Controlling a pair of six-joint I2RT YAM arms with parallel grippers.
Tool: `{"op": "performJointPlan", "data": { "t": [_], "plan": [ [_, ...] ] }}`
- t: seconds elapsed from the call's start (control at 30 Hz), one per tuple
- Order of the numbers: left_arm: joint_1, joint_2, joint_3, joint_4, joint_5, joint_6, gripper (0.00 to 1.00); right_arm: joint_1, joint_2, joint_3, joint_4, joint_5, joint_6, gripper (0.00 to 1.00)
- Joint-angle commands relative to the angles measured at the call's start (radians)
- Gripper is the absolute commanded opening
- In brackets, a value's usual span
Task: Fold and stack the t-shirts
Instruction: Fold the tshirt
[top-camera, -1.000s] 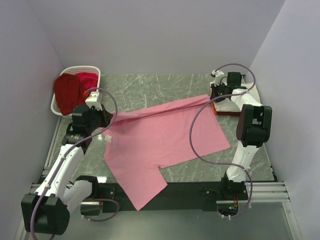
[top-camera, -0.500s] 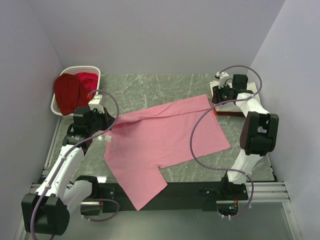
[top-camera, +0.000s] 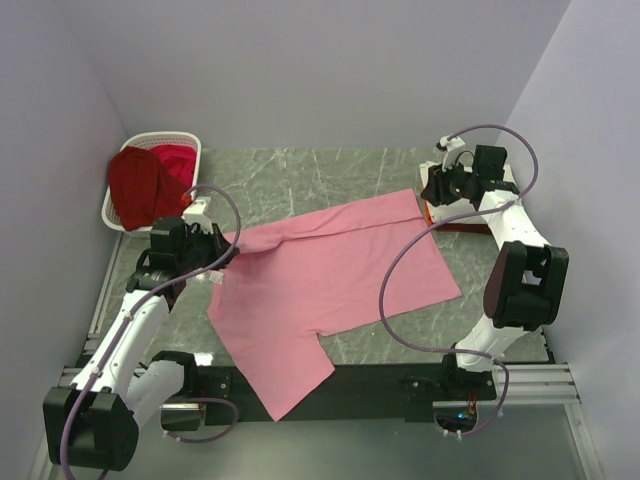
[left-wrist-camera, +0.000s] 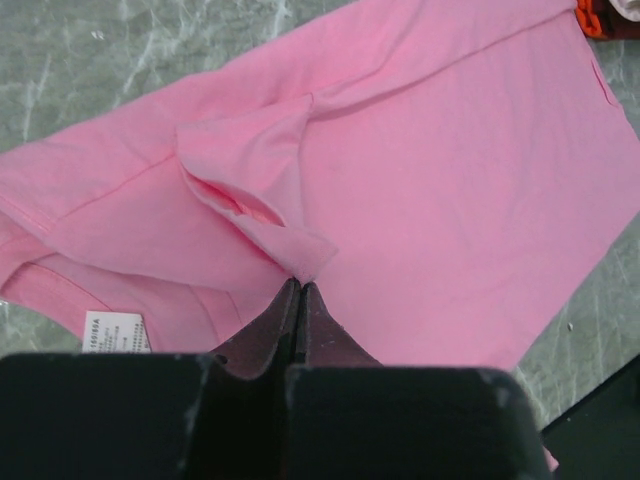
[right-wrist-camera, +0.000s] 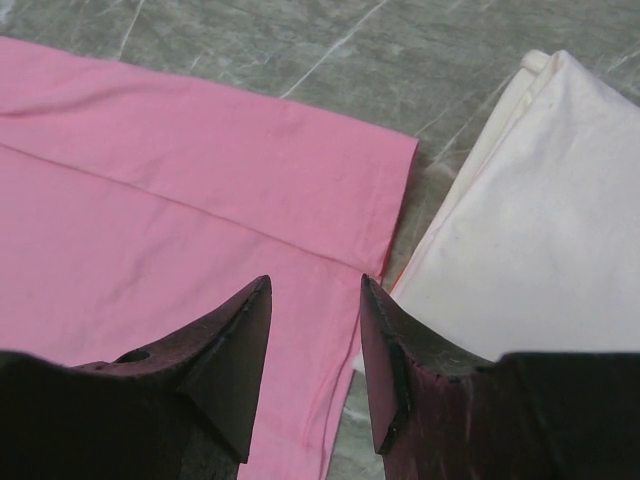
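Two arms bracket the pink t-shirt (top-camera: 330, 275), spread on the green marbled table (top-camera: 300, 175) with its long axis across me, collar end left, hem right. My left gripper (left-wrist-camera: 298, 285) is pinched tight on a soft peaked fold near the collar. My right gripper (right-wrist-camera: 315, 290) hovers half-parted and empty just over the far hem corner, beside the folded cream-white shirt (right-wrist-camera: 530, 220). The jersey is thin and limp, so I expect sagging when it is lifted.
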Motion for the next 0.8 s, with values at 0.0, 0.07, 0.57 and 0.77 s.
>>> {"op": "performJointPlan", "data": {
  "t": [0.0,0.07,0.57,0.77],
  "plan": [
    [-0.007,-0.012,0.011,-0.021,0.053,-0.037,0.01,-0.002,-0.041,-0.009,-0.008,-0.039,0.015,0.48],
    [-0.008,0.006,0.02,-0.054,0.077,-0.057,0.01,-0.002,-0.053,-0.008,-0.012,-0.049,0.016,0.48],
    [-0.053,0.253,0.221,-0.117,-0.017,-0.172,0.63,0.022,-0.142,0.007,-0.149,-0.156,0.024,0.49],
    [-0.047,0.629,0.408,-0.132,-0.041,-0.094,0.55,0.07,-0.2,0.0,-0.281,-0.217,0.001,0.49]
  ]
}}
